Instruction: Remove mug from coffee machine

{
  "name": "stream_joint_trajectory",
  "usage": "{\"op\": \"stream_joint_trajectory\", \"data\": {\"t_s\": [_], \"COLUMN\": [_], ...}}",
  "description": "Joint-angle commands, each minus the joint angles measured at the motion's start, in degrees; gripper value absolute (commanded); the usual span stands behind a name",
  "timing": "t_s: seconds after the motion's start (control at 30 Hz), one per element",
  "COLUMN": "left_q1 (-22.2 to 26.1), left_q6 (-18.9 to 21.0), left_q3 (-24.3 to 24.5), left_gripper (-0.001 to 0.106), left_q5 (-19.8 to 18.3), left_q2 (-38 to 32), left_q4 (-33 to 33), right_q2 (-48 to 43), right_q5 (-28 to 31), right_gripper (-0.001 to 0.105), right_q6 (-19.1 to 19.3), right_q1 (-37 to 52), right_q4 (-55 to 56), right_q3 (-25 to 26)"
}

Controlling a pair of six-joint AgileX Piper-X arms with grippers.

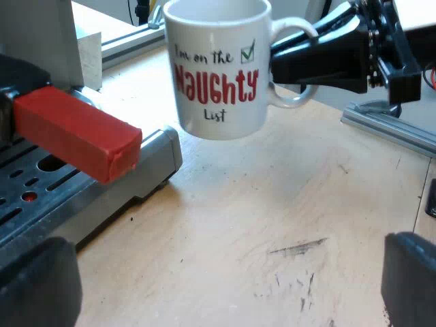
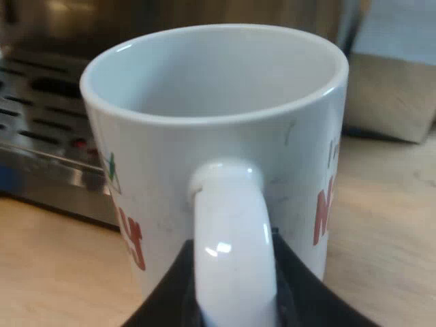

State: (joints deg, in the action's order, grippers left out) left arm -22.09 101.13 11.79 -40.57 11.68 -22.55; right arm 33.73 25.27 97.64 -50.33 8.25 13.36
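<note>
A white mug printed "I'm on the Naughty List" is held by its handle in my right gripper, just past the corner of the machine's drip tray and over the wooden table. In the right wrist view the mug looks empty, and my right gripper has its black fingers shut on either side of the handle. My left gripper is open low over the table, nothing between its fingers. The holder's red handle end sticks out over the drip tray.
The espresso machine's slotted drip tray lies behind the mug. A metal rail runs along the table beyond the right arm. A brushed metal block stands on the wooden table near the machine.
</note>
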Motion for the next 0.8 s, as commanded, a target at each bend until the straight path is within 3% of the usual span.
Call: {"op": "stream_joint_trajectory", "data": {"t_s": [0.03, 0.37, 0.67, 0.8], "left_q1": [-0.2, -0.2, -0.2, -0.2], "left_q6": [0.2, 0.2, 0.2, 0.2], "left_q3": [0.5, 0.5, 0.5, 0.5], "left_gripper": [0.09, 0.09, 0.09, 0.09], "left_q5": [-0.4, -0.4, -0.4, -0.4], "left_q2": [0.1, 0.1, 0.1, 0.1], "left_q4": [0.7, 0.7, 0.7, 0.7], "right_q2": [-1.0, -1.0, -1.0, -1.0], "right_q5": [3.5, 17.9, 24.2, 23.8], "right_gripper": [0.0, 0.0, 0.0, 0.0], "right_q6": [-0.2, -6.7, -7.5, -7.5], "right_q1": [0.0, 0.1, 0.1, 1.6], "right_q4": [-0.5, -0.5, -3.8, -6.0], "right_q3": [0.8, -0.7, -2.9, -4.4]}}
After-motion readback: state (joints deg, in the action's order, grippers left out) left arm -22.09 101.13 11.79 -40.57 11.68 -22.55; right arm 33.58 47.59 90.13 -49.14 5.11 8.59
